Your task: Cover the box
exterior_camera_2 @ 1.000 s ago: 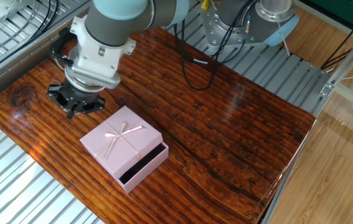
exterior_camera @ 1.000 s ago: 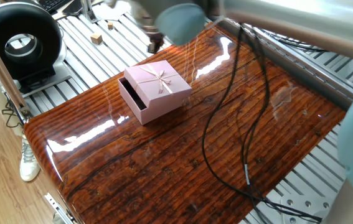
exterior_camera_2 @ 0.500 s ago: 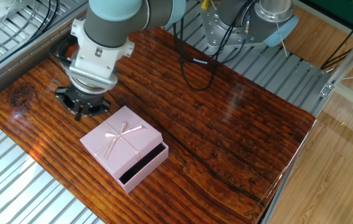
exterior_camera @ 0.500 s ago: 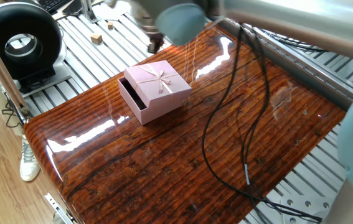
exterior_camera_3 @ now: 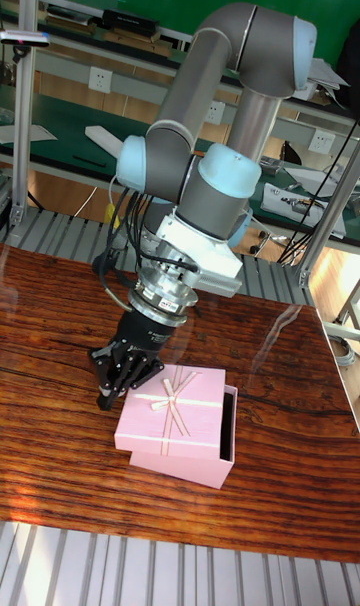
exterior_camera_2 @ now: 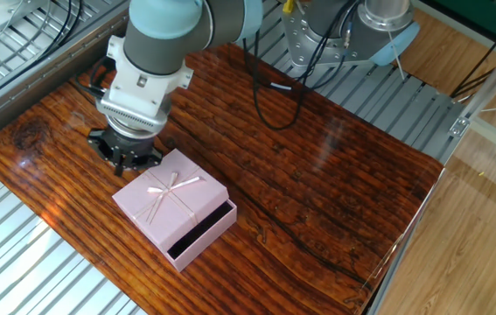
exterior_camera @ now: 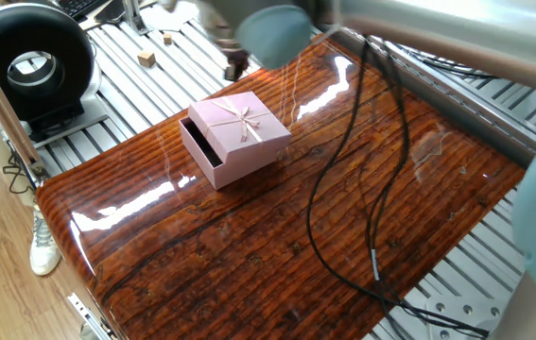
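The box (exterior_camera_2: 216, 230) is a pale pink square base on the wooden table. Its dark inside (exterior_camera_2: 197, 238) shows as a strip along one side. The pink lid (exterior_camera_2: 171, 196) with a ribbon bow lies on top, shifted off that side. The same base (exterior_camera: 203, 159) and lid (exterior_camera: 242, 126) appear in one fixed view, and base (exterior_camera_3: 232, 424) and lid (exterior_camera_3: 172, 410) in the tall view. My gripper (exterior_camera_2: 126, 156) hangs low at the lid's opposite edge, fingers together, holding nothing. It is also seen as gripper (exterior_camera_3: 112, 384) and, blurred, as gripper (exterior_camera: 234, 68).
The glossy wooden table (exterior_camera_2: 317, 175) lies on a slatted metal bench (exterior_camera_2: 20, 262). A black cable (exterior_camera: 343, 189) trails over the wood. A black round device (exterior_camera: 29, 66) and small wooden blocks (exterior_camera: 146, 59) stand beyond the table's end. The arm's base (exterior_camera_2: 352, 35) stands at the far side.
My gripper has slid across the table toward the lid and now stands right at its edge. The lid and box have not visibly shifted.
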`<state>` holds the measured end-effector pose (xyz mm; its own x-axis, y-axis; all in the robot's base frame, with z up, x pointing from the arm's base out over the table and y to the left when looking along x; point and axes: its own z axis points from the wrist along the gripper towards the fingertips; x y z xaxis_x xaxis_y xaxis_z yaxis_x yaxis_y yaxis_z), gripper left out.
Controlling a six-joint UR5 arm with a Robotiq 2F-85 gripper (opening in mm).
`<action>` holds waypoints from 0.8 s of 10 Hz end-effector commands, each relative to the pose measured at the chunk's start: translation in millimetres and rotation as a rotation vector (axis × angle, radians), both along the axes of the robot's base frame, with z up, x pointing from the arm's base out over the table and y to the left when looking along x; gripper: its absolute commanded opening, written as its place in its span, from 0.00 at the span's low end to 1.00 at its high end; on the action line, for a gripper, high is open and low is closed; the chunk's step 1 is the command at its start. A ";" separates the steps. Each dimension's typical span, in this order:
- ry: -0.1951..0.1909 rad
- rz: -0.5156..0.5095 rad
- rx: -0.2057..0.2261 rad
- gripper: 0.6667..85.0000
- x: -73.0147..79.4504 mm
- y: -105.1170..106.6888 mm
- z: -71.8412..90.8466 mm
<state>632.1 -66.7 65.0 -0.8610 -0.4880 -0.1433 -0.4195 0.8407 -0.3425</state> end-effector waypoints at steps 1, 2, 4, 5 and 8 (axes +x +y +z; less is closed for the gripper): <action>0.002 -0.045 0.051 0.00 -2.1 11.0 -8.0; 0.001 -0.066 0.083 0.00 -2.8 17.4 -9.8; 0.007 -0.085 0.120 0.00 -4.9 25.3 -11.8; 0.009 -0.089 0.122 0.00 -5.3 25.7 -11.9; 0.050 -0.123 0.172 0.00 -13.2 35.1 -7.0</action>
